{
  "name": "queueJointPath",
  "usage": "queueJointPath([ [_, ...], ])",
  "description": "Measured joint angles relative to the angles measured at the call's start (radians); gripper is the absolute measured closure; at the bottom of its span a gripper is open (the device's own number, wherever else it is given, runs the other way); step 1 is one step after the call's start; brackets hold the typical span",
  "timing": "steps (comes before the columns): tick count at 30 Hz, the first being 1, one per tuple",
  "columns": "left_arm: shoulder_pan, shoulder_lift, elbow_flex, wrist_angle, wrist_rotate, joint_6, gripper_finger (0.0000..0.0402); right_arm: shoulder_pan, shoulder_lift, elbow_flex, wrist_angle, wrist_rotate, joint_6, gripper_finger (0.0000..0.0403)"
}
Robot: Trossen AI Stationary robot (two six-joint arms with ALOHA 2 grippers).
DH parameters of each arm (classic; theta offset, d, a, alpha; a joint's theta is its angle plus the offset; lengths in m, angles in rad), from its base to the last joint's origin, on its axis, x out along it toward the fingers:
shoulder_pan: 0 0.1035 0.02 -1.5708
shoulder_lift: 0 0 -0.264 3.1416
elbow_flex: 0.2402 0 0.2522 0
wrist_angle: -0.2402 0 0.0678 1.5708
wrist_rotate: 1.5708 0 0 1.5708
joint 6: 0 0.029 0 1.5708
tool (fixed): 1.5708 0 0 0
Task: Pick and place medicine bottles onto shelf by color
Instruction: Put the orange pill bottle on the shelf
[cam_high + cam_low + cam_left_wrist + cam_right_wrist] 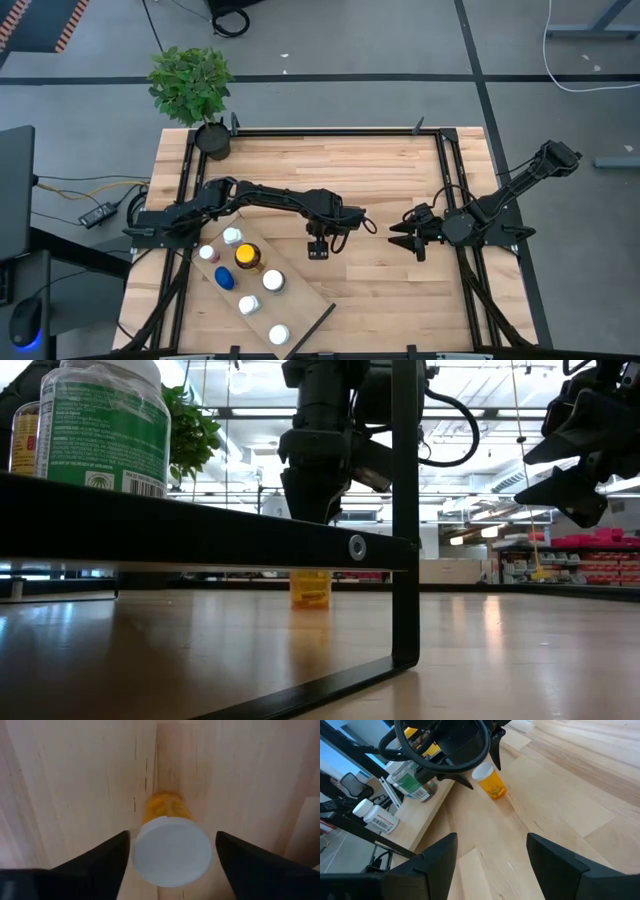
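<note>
Orange bottle: a small orange medicine bottle with a white cap, standing upright on the bare table, apart from the shelf and near the table's middle. The right wrist view shows the same bottle free of any neighbour.
Left end effector: directly over the bottle, fingers spread wide, one dark finger on each side of the cap and neither touching it.
Right end effector: waits to the right, above the table, fingers wide apart, holding nothing.
Shelf: pale board at the near left, lying at an angle, already carrying several bottles, among them a blue-capped one and a larger amber one with a yellow cap.
Step in hand: judged to be the descent to grasp the orange bottle.
Alignment: keep the cap centred between the fingers; it appears roughly centred now.
Depth: lower until the fingers pass the cap and bracket the orange body, which should give a steadier hold than the cap edge.
Closure: close evenly so neither finger pushes first and tips the bottle.
Lift: raise straight up before moving left toward the shelf.
Risk: a light upright bottle is likely to topple or roll if clipped off-centre.
</note>
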Motion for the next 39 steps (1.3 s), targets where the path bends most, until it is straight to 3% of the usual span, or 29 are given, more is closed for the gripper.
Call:
queueJointPath([
  [10, 0.0, 0.0, 0.0, -0.002, 0.001, 0.0, 0.0194, 0.0, 0.0, 0.0, 0.0, 0.0, 0.0, 0.0157],
  [14, -0.001, 0.0, 0.0, -0.029, 0.032, 0.0, 0.0191, 0.0, 0.0, 0.0, 0.0, 0.0, 0.0, 0.0157],
  [19, -0.01, -0.013, 0.0, -0.079, 0.112, 0.038, 0.0157, 0.0, 0.0, 0.0, 0.0, 0.0, 0.0, 0.0157],
  [26, -0.061, -0.081, 0.0, -0.125, 0.114, 0.149, 0.0195, 0.0, 0.0, 0.0, -0.001, 0.0, 0.0, 0.0157],
  [31, -0.126, -0.127, 0.0, -0.136, 0.092, 0.233, 0.0195, 0.0, 0.0, 0.0, -0.002, 0.0, 0.0, 0.0157],
  [39, -0.217, -0.16, 0.0, -0.137, 0.046, 0.272, 0.0154, 0.0, 0.0, 0.0, -0.002, 0.0, -0.003, 0.0157],
])
